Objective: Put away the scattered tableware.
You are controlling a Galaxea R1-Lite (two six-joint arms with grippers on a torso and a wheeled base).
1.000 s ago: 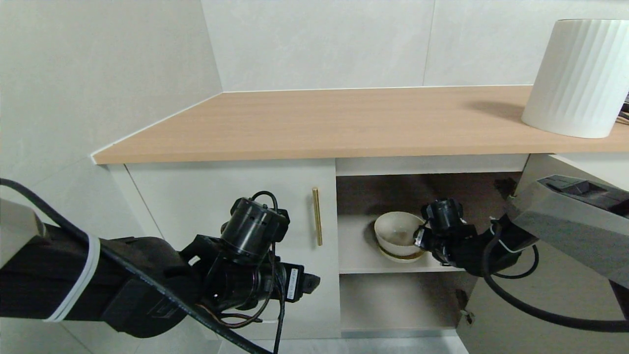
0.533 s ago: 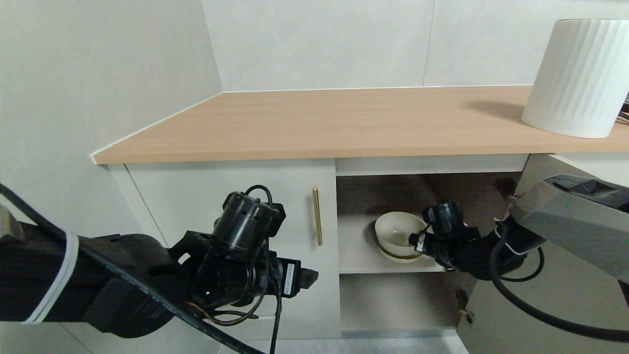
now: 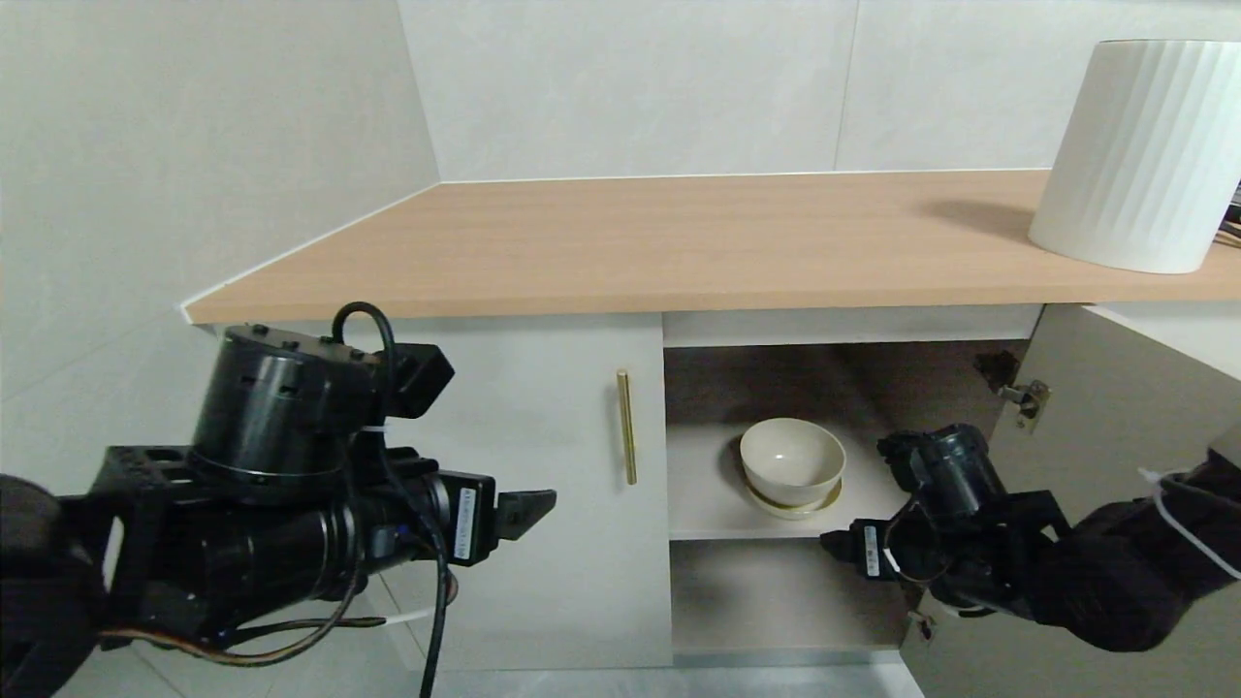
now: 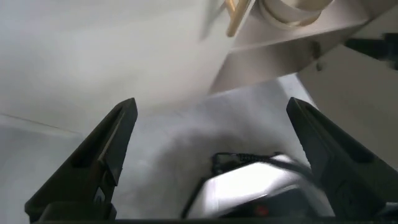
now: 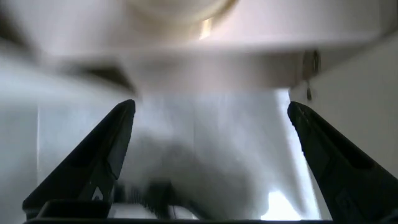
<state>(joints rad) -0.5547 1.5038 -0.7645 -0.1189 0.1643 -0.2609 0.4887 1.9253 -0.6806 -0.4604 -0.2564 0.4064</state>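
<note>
- Seeing a cream round ceramic bowl (image 3: 791, 460) sitting upright on a small gold-rimmed saucer (image 3: 797, 505), both on the upper shelf (image 3: 703, 490) inside the open right half of a white low cabinet (image 3: 465, 388).
- Holding the right tool (image 3: 834, 544) out in front of the cabinet opening, just below the front edge of the upper shelf, apart from the bowl and touching nothing.
- Showing, in the right wrist view, its two black fingers (image 5: 93, 162) spread wide apart with nothing between them, and the bowl and saucer sitting blurred beyond them.
- Holding the left tool (image 3: 528, 509) in front of the closed white left door (image 3: 543, 388), to the left of the slim brass bar handle (image 3: 626, 427) and well apart from the bowl.
- Showing, in the left wrist view, its black fingers (image 4: 99, 155) likewise spread wide apart and gripping nothing.
- Seeing the pale right door (image 3: 1115, 417) standing swung open, its metal hinge (image 3: 1026, 396) showing at the frame.
- Noting a tall white ribbed container (image 3: 1144, 155) standing upright at the right end of the long light-wood tabletop (image 3: 630, 242) above the cabinet.
</note>
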